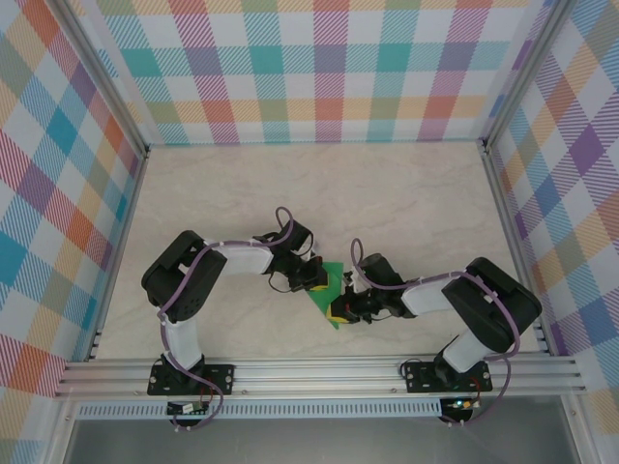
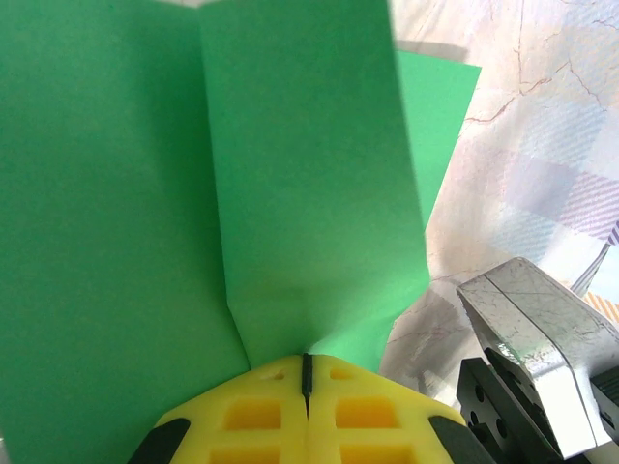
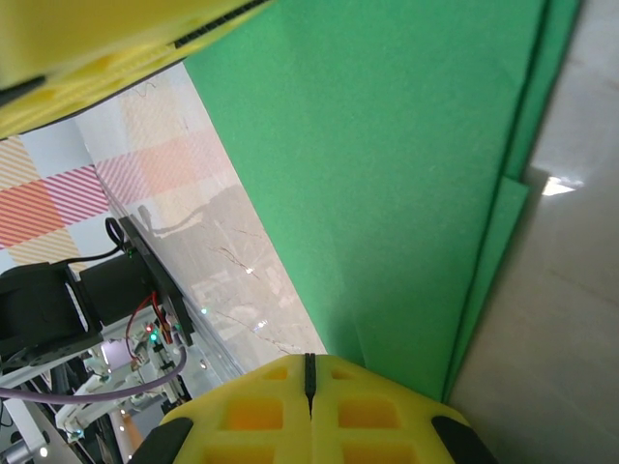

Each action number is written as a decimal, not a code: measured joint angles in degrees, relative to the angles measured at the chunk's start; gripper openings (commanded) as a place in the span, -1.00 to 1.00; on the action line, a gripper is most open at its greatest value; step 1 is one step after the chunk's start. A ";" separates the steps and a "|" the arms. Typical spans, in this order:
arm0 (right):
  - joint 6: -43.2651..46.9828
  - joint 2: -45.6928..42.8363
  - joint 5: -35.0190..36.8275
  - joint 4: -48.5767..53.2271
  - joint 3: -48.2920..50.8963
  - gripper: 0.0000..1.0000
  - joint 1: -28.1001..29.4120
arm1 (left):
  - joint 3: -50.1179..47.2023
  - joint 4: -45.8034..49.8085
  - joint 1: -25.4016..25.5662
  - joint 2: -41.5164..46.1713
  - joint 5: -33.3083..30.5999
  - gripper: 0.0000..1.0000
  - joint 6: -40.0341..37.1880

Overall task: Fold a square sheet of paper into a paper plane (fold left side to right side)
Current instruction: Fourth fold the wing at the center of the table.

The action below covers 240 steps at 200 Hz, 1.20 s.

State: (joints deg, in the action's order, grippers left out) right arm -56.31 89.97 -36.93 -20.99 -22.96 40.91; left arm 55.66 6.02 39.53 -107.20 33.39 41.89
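Shows folded green paper (image 1: 327,290) on the tabletop (image 1: 290,193) between left jaws and right jaws (both closed, grip unclear).

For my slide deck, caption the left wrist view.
Shut left gripper set against the creased green paper on the marble table.

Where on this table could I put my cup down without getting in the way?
The wide far half of the table, between the left arm, the right arm and the back wall, is bare. The far right corner is free too. The near middle is crowded: the left gripper and right gripper meet there, both shut on the green paper.
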 measured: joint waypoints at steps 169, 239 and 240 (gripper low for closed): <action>0.42 0.98 4.31 5.51 -3.74 -1.00 3.67 | 0.00 -0.04 0.09 0.00 -0.24 -0.98 0.00; 0.46 0.98 8.13 10.97 -6.58 -1.00 5.84 | 0.00 -0.04 0.11 0.00 -0.28 -0.99 0.00; 0.46 0.98 8.17 11.04 -6.60 -1.00 5.84 | 0.00 -0.02 0.11 0.00 -0.28 -0.99 0.00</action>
State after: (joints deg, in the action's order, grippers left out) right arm -55.86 90.96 -28.75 -9.96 -29.56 46.74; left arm 55.66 6.00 39.64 -107.20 33.10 41.89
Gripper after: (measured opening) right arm 0.046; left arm 0.042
